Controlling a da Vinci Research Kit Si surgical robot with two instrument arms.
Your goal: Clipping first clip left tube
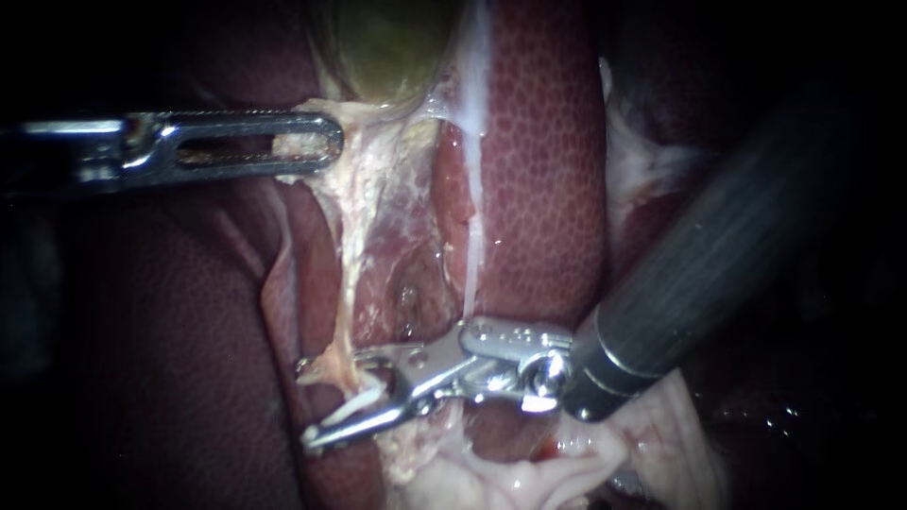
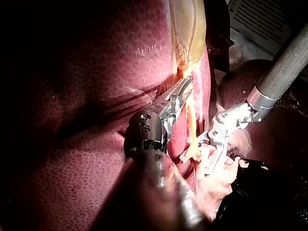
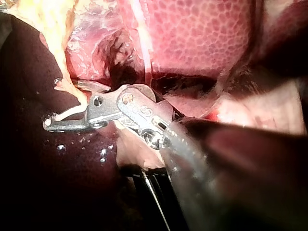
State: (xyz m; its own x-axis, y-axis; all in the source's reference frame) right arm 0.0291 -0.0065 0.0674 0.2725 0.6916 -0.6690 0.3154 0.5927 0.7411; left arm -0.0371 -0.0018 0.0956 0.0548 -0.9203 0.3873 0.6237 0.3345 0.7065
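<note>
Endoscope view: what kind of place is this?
Likely a surgical practice bench: a liver lies exposed, and the left instrument and right instrument work at it.

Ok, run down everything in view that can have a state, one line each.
Left instrument: end effector shut on pale tissue under the gallbladder.
Right instrument: end effector open, astride the left tube.
Left tube: stretched, no clip on it.
Right tube: stretched, no clip on it.
</note>
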